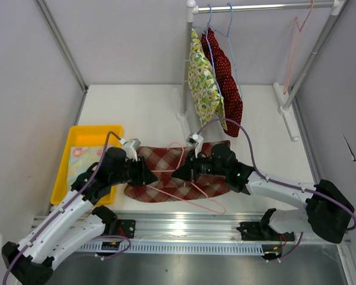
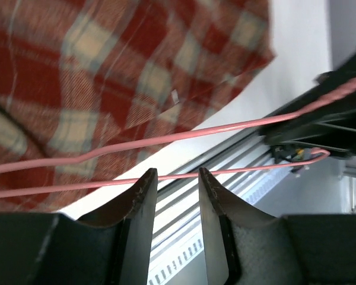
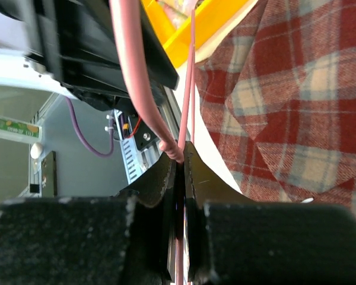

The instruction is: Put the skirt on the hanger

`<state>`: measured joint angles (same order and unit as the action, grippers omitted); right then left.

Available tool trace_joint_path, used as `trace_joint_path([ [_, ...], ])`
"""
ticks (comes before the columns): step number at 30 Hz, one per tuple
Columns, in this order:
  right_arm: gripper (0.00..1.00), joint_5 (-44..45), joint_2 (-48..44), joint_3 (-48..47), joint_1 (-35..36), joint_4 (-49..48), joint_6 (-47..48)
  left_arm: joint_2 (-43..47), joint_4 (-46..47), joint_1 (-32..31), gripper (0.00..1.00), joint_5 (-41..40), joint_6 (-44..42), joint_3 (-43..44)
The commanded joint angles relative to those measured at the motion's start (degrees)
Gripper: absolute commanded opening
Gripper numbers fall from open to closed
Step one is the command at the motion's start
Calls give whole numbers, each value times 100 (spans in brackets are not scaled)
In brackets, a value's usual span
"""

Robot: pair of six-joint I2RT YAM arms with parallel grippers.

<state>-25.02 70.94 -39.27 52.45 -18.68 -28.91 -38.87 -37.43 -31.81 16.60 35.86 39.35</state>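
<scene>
The red plaid skirt (image 1: 166,193) lies flat on the white table between my two arms. It fills the upper left of the left wrist view (image 2: 107,71) and the right of the right wrist view (image 3: 296,107). A thin pink wire hanger (image 1: 219,209) is held above it. My right gripper (image 1: 181,172) is shut on the hanger wire (image 3: 133,65), pinched at its fingertips (image 3: 179,160). My left gripper (image 1: 147,176) stands open at the skirt's left part. One strand of the hanger (image 2: 225,126) crosses just at its fingertips (image 2: 177,175), with a clear gap between the jaws.
A yellow tray (image 1: 77,139) with a floral cloth sits at the left. At the back, a white rack (image 1: 261,7) carries a yellow floral garment (image 1: 203,80) and a red dotted one (image 1: 228,83) on blue hangers, plus a spare pink hanger (image 1: 293,47). A metal rail (image 1: 196,228) runs along the near edge.
</scene>
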Motion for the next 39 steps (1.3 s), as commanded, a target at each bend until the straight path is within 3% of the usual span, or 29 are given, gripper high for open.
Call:
trace_joint_path([
  [1,0,-222,227,235,29,-1067,-273,-15,254,-237,37,-648,404,-296],
  [11,0,-188,728,683,-6,-1542,-230,-384,377,-571,35,-1492,563,-797],
  [15,0,-197,1027,719,2,-1744,-247,-454,438,-598,42,-1817,580,-903],
  [25,0,-126,1651,727,-41,-2166,-265,-762,614,-703,47,-2301,782,-1175],
  [39,0,-267,1977,754,-252,-2492,-335,-1412,1097,-844,47,-2662,985,-1333],
])
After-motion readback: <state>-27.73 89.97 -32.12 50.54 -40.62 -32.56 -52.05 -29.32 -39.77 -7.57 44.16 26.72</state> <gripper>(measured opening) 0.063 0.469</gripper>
